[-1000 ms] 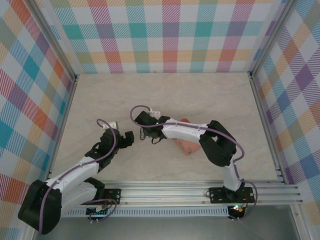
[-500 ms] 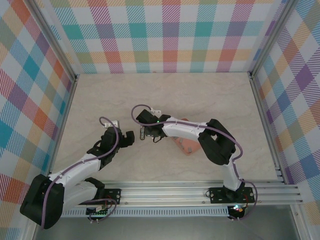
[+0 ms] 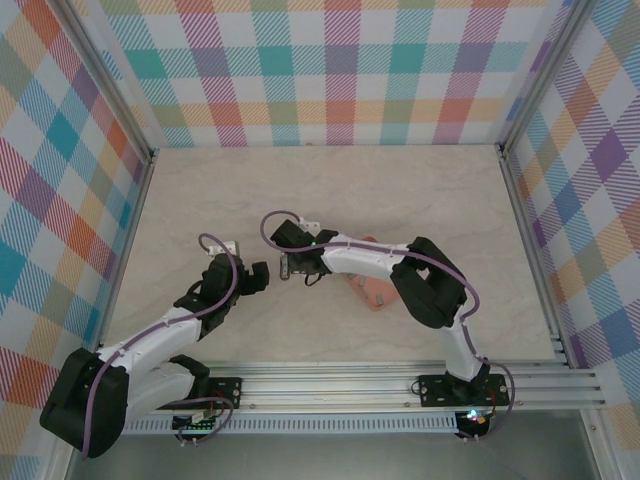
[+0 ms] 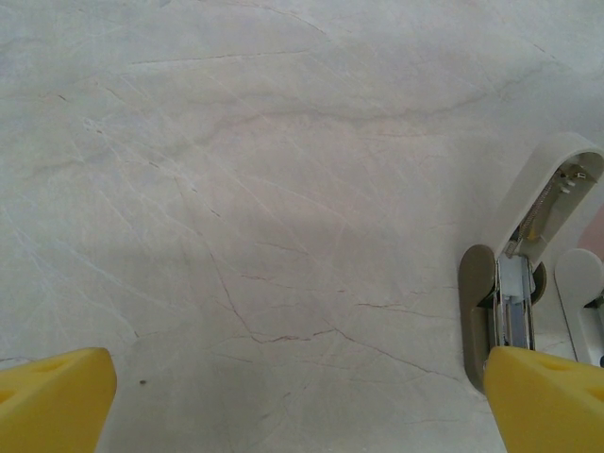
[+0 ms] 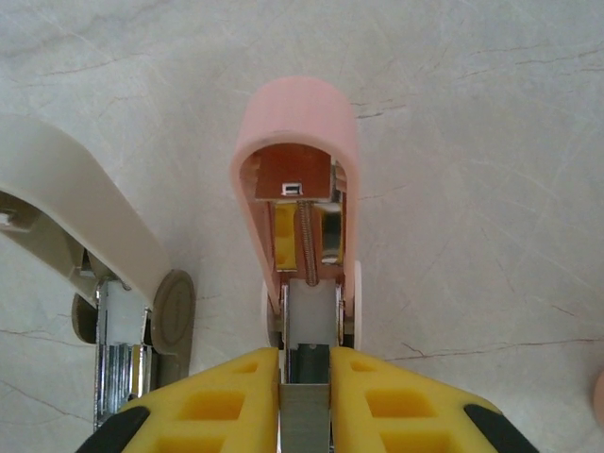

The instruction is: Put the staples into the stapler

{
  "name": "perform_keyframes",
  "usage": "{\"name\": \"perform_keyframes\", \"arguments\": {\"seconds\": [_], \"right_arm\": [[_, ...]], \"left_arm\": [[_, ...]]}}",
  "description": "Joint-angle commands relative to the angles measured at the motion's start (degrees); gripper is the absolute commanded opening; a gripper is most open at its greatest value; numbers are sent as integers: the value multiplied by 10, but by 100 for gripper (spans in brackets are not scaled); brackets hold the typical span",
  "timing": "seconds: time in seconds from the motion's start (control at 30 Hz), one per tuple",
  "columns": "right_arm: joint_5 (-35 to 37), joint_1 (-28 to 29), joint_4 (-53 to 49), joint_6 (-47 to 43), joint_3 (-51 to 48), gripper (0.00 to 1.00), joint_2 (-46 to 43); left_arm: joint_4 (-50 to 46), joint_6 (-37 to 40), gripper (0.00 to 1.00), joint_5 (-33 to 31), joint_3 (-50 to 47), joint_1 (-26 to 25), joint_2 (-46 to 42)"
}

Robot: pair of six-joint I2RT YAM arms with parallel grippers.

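Two fingers of the right hand (image 5: 305,377) pinch the staples (image 5: 304,415), a grey strip, at the near end of the pink stapler (image 5: 294,123). Just ahead, its opened channel holds a spring, lid tipped up beyond. Left of that hand lies a white stapler (image 5: 66,208), also open. The left hand (image 4: 302,401) is spread wide over the surface (image 4: 236,189), white stapler beside its right finger.

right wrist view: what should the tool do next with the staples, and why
Probably ease the right tool forward so the staples slide into the open channel of the pink stapler: the strip sits pinched in the tool, lined up with that channel, and the lid is swung back.
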Motion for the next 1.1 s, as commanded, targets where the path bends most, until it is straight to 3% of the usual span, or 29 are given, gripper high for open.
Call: {"name": "perform_keyframes", "arguments": {"seconds": [0.0, 1.07], "right_arm": [[0, -2, -2, -11, 14, 19, 6], [19, -2, 16, -47, 1, 20, -31]], "left_arm": [[5, 11, 100, -10, 14, 5, 3], [5, 12, 100, -8, 16, 5, 9]]}}
